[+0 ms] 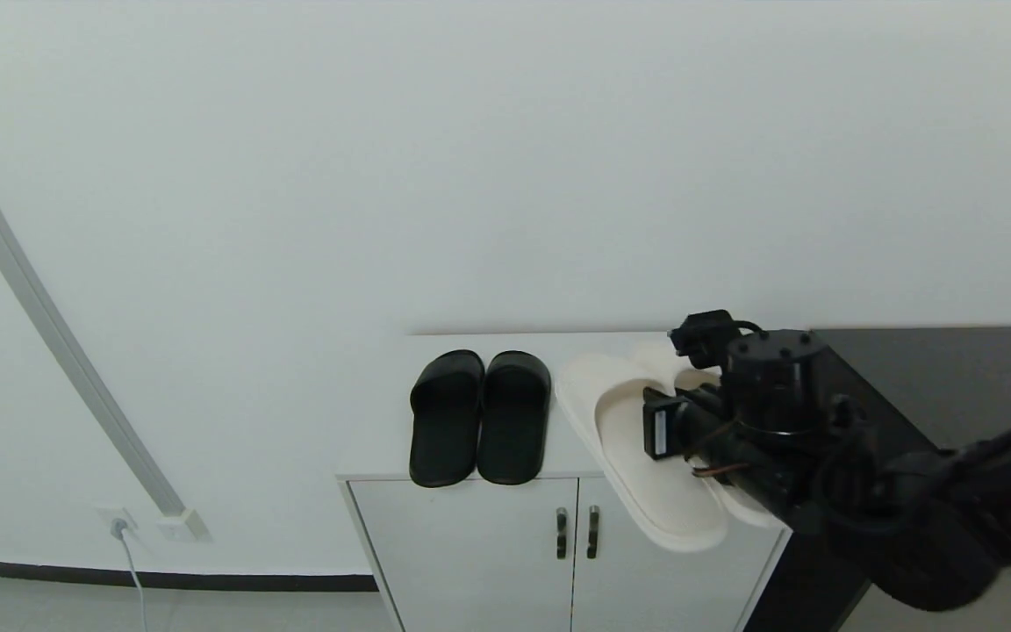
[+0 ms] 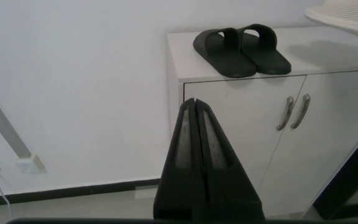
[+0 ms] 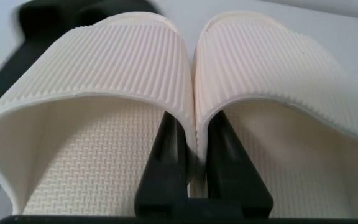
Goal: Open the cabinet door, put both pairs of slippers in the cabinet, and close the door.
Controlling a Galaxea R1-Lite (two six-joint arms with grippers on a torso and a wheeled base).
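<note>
A white cabinet [image 1: 470, 553] stands against the wall with both doors shut and two metal handles [image 1: 576, 532] at the middle. A pair of black slippers [image 1: 479, 417] lies side by side on its top, left of centre. My right gripper [image 3: 194, 134] is shut on the white slippers [image 1: 646, 456], pinching their inner sides together with one finger inside each. The white pair hangs tilted above the cabinet's right part and overhangs its front edge. My left gripper [image 2: 195, 102] is shut on nothing, low in front of the cabinet's left side, below the black slippers [image 2: 241, 50].
A dark surface [image 1: 953, 369] adjoins the cabinet on the right. A grey conduit [image 1: 49, 325] runs slanting down the wall to a socket with a white cable [image 1: 119, 528] at the lower left. Bare floor lies left of the cabinet.
</note>
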